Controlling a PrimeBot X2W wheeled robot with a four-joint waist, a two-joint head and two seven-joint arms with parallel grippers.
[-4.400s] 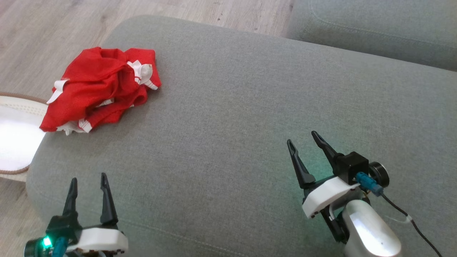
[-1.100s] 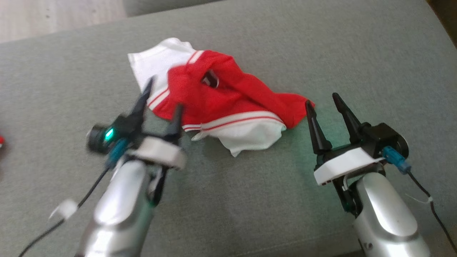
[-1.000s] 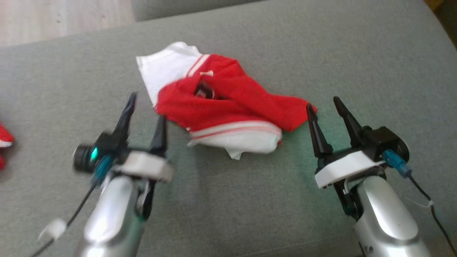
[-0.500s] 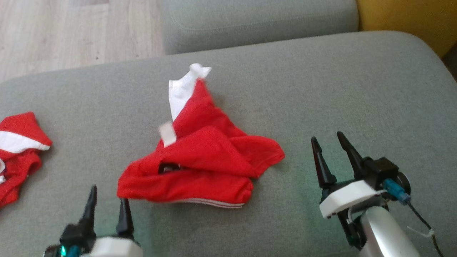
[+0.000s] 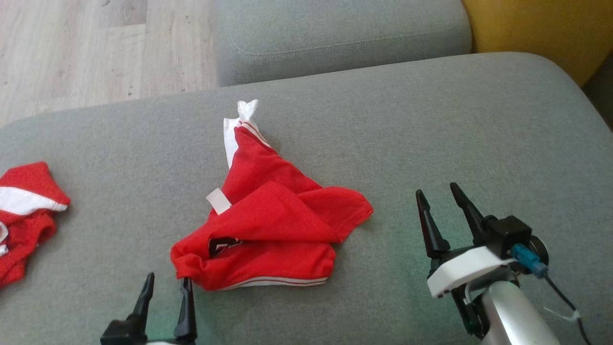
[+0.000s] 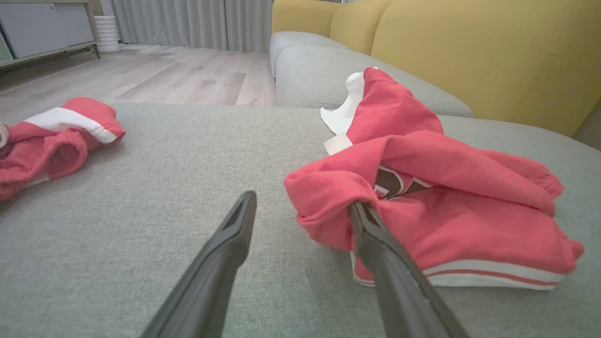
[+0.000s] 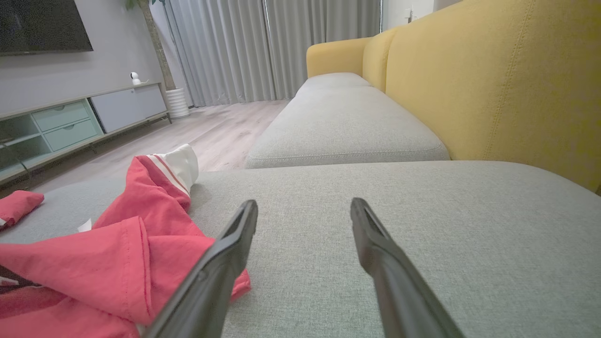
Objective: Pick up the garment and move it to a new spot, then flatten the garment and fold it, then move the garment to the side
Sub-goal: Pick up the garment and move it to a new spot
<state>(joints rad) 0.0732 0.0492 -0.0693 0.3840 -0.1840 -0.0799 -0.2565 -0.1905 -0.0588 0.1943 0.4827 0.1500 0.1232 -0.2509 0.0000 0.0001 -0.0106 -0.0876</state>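
Red garment lies bunched; open, empty left end effector and right end effector should pull opposite hems apart.

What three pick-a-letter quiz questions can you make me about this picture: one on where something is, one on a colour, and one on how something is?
1. Where does the red shirt lie?
A. on a chair
B. on the grey cushion
C. in a basket

2. What colour is the sofa back?
A. yellow
B. blue
C. black

3. How is the right end effector?
A. shut on the shirt
B. open and empty
C. shut on nothing

Answers:
1. B: the shirt rests crumpled on the cushion.
2. A: the back behind the cushion is yellow.
3. B: its two fingers stand apart over bare cushion, beside the shirt.
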